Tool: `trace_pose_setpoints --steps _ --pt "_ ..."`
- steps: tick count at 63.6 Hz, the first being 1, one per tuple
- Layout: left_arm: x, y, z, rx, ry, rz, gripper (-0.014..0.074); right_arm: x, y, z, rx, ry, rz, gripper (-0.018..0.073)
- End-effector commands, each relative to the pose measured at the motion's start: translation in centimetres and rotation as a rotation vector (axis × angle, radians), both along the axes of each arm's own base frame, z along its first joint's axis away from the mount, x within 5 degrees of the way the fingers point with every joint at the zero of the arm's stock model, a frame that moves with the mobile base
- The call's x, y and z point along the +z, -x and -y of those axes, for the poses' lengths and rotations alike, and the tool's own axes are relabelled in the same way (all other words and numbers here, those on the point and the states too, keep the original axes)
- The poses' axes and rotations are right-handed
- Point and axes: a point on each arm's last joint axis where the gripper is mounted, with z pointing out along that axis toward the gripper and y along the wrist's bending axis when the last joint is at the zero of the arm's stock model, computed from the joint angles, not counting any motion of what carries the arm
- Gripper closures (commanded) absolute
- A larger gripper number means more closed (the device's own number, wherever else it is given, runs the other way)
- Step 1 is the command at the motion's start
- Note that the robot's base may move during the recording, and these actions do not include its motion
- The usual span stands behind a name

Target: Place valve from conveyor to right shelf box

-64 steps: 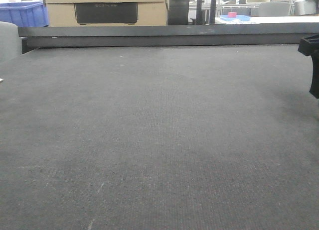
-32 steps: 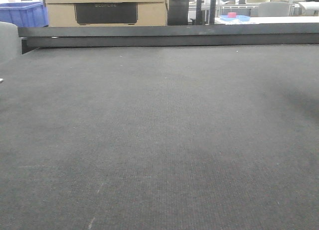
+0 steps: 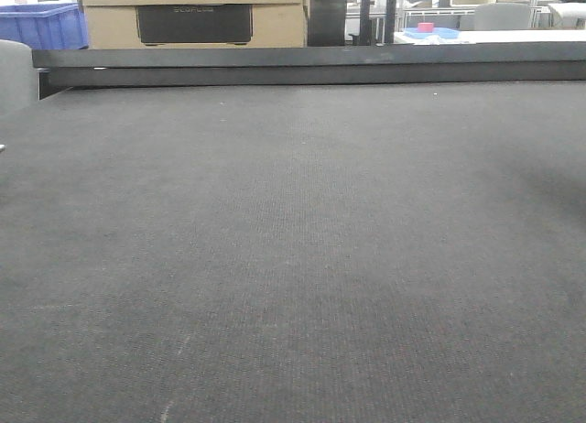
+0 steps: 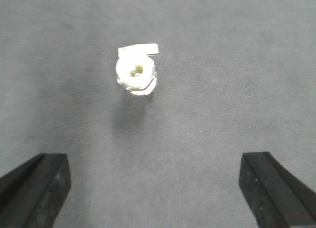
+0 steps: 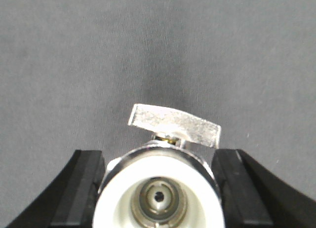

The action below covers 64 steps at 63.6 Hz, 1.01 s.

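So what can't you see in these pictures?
Right wrist view: the bottom edge cuts off the held valve and the right gripper.
Left wrist view: the loose valve glares white, details lost.
Front view: the conveyor shows, but no arms or valves.
The front view shows only part of the shelf box.

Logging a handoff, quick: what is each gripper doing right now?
Left gripper: open, empty; a loose valve lies ahead on the conveyor.
Right gripper: closed on a valve.
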Motion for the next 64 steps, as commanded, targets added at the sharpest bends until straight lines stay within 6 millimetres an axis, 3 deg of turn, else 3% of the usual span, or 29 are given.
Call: trace_pose_setpoints --steps 1,22,42,64 --pt "-0.9 -2.0 -0.8 -0.039 0.036 -0.029 -0.0003 0.3 0.1 0.1 -0.007 0.0 0.051 0.0714" --pt "-7.2 -7.8 -2.2 -0.032 0.011 -0.116 -0.0003 -0.3 0.1 0.1 -0.008 -0.005 0.045 0.0714" --pt "-12.4 -10.5 -2.7 -0.042 0.019 -0.194 -0.0003 -0.2 0.0 0.1 -0.008 -0.007 0.049 0.0714" --pt "-14.2 -11.7 -2.9 -0.037 0.014 -0.176 -0.0003 -0.2 0.0 0.1 -0.008 -0.008 0.051 0.0714"
